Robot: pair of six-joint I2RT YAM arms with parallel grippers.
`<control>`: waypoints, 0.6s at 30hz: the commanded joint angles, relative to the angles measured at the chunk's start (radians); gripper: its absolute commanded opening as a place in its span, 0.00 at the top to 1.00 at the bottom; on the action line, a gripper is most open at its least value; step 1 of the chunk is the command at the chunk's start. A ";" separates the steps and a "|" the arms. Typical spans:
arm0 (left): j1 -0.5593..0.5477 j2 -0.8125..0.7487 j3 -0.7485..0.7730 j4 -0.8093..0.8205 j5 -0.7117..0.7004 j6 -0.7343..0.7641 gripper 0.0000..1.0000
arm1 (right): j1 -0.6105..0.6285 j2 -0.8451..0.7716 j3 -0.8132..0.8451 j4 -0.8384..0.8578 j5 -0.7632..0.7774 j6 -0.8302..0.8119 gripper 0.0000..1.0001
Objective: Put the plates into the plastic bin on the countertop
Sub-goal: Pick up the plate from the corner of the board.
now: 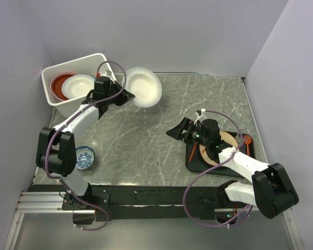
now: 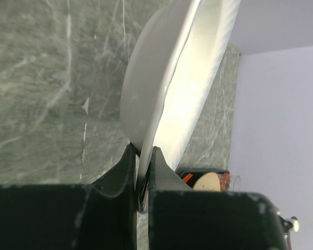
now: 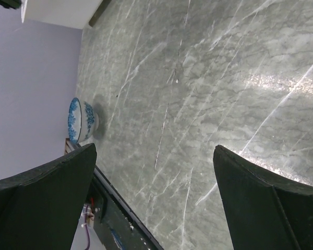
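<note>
My left gripper (image 1: 126, 94) is shut on the rim of a white plate (image 1: 143, 86) and holds it above the countertop (image 1: 161, 135), just right of the white plastic bin (image 1: 55, 99). In the left wrist view the plate (image 2: 167, 83) stands edge-on between my closed fingers (image 2: 159, 161). The bin holds a red-orange plate (image 1: 59, 86) with a white plate (image 1: 79, 84) leaning on it. My right gripper (image 1: 180, 131) is open and empty, low over the countertop (image 3: 208, 83), left of a cream plate (image 1: 219, 151) on the black tray (image 1: 195, 164).
A small blue-and-white patterned bowl (image 1: 85, 157) sits at the front left, also in the right wrist view (image 3: 81, 121). Orange utensils (image 1: 247, 143) lie on the tray by the cream plate. Lilac walls close in the left, back and right sides.
</note>
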 commanded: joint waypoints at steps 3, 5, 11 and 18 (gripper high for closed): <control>0.058 -0.142 0.036 0.127 0.054 0.018 0.99 | 0.025 0.044 0.029 0.059 -0.001 0.000 0.00; 0.074 -0.159 0.035 0.117 0.058 0.016 0.99 | 0.030 0.070 0.039 0.068 -0.009 -0.002 0.00; 0.146 -0.186 0.033 0.107 0.079 0.007 0.99 | 0.048 0.141 0.089 0.091 -0.023 0.003 0.00; 0.233 -0.186 0.033 0.113 0.104 -0.004 0.99 | 0.057 0.166 0.095 0.103 -0.020 0.012 0.00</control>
